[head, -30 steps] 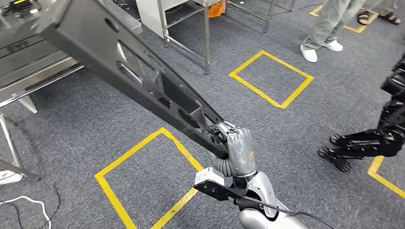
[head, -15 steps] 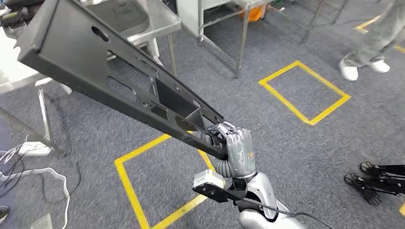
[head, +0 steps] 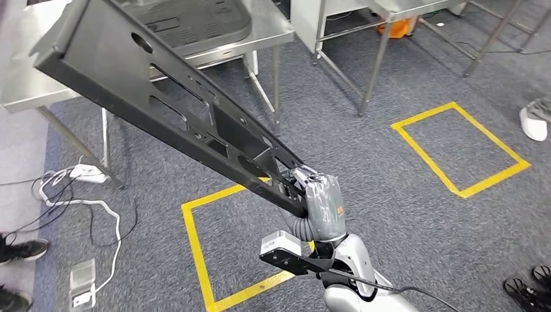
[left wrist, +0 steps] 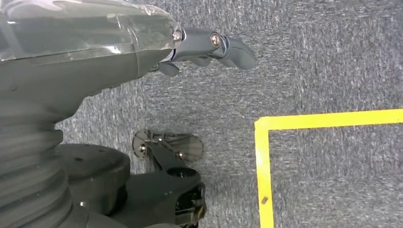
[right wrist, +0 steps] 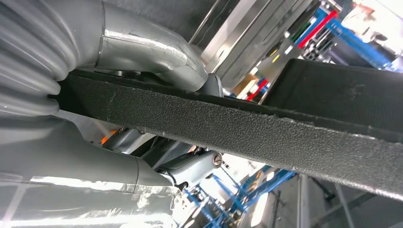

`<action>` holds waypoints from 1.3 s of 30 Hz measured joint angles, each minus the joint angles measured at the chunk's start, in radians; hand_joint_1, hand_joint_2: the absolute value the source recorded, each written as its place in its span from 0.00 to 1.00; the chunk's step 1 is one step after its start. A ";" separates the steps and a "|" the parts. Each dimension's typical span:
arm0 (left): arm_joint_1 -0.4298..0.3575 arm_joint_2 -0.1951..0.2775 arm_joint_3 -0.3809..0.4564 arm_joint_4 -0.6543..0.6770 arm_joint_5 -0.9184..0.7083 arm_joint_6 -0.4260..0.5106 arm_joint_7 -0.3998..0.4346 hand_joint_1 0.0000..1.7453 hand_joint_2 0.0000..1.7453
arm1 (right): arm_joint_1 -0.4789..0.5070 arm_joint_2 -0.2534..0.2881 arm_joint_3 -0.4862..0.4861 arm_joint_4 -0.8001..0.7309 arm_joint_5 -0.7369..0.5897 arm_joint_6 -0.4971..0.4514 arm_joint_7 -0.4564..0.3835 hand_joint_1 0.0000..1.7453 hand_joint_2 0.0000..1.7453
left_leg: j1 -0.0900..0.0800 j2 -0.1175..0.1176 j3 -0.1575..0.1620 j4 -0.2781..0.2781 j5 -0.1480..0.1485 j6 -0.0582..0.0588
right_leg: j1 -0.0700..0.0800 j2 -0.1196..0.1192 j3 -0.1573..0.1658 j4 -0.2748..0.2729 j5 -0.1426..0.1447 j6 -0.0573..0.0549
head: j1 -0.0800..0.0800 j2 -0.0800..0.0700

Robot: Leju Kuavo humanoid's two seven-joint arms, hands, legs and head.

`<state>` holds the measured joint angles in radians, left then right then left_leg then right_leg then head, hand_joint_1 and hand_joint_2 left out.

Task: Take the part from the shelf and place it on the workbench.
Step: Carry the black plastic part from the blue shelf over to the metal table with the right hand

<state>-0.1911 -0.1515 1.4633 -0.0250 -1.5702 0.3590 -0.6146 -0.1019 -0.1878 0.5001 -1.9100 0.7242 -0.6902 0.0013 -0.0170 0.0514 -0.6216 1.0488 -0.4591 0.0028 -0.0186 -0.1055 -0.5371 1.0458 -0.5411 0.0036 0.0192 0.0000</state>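
The part [head: 162, 110] is a long black channel-shaped frame with cut-outs and holes, held slanting up to the left above the floor. My right hand [head: 321, 201] grips its near end. In the right wrist view the part's textured black edge [right wrist: 237, 128] runs between the thumb [right wrist: 157, 57] and the fingers [right wrist: 190, 166]. The part's far end hangs in front of a steel workbench [head: 266, 34] at the back left. My left hand [left wrist: 209, 45] hangs over grey carpet with its fingers loosely apart and nothing in them.
A dark moulded tray [head: 195, 19] lies on the workbench. More steel table legs [head: 377, 65] stand behind. Yellow tape squares [head: 198, 247] [head: 461, 146] mark the carpet. White cables and a power strip [head: 81, 283] lie at left. People's shoes [head: 16, 250] [head: 534, 120] are near the edges.
The whole picture has shifted right as the camera turned left; the workbench has come further into view. My right hand still holds the part in the same way.
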 joint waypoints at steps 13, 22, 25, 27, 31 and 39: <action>-0.007 -0.002 0.000 0.000 0.000 0.000 0.001 0.00 1.00 | -0.001 -0.006 0.001 0.000 -0.010 0.000 0.003 1.00 1.00 | 0.015 -0.149 0.030 -0.020 -0.006 0.020 | -0.010 0.152 -0.067 0.056 0.031 0.020 | 0.019 0.000; -0.007 -0.001 0.000 0.000 0.000 0.000 0.001 0.00 1.00 | -0.003 -0.008 0.001 0.000 -0.004 0.000 0.014 1.00 1.00 | 0.022 -0.075 -0.072 0.178 -0.104 -0.032 | -0.010 0.110 -0.026 -0.013 0.036 -0.010 | 0.006 0.000; -0.005 -0.001 0.000 0.000 0.000 0.000 0.001 0.00 1.00 | -0.001 -0.007 0.001 0.000 0.000 0.000 0.016 1.00 1.00 | 0.030 -0.062 -0.112 0.243 -0.098 -0.038 | -0.010 0.091 -0.017 -0.012 0.026 -0.009 | 0.006 0.000; -0.004 -0.001 0.000 0.000 0.000 -0.001 0.001 0.00 1.00 | 0.000 -0.007 0.001 0.000 0.000 0.000 0.016 1.00 1.00 | 0.032 -0.058 -0.056 0.121 -0.026 -0.033 | -0.012 0.084 -0.005 -0.012 0.018 -0.003 | 0.006 0.000; -0.005 -0.001 -0.001 0.000 0.000 -0.015 -0.004 0.00 1.00 | -0.001 -0.007 0.001 0.000 0.000 0.000 0.017 1.00 1.00 | 0.024 -0.052 0.006 -0.012 0.008 -0.018 | -0.005 0.078 0.006 -0.012 0.003 0.005 | 0.007 0.000; -0.006 0.002 -0.001 0.000 0.000 -0.134 -0.013 0.00 1.00 | -0.001 -0.008 0.001 0.000 -0.008 0.000 0.045 1.00 1.00 | 0.020 -0.054 0.008 -0.012 -0.001 -0.005 | -0.006 0.076 0.021 -0.035 0.006 0.013 | 0.011 0.000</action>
<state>-0.1970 -0.1497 1.4622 -0.0248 -1.5702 0.2254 -0.6271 -0.1033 -0.1953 0.5013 -1.9100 0.7164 -0.6905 0.0467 0.0030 -0.0025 -0.6135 1.0372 -0.4606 -0.0025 -0.0241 -0.0296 -0.5165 1.0111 -0.5348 0.0165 0.0298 0.0000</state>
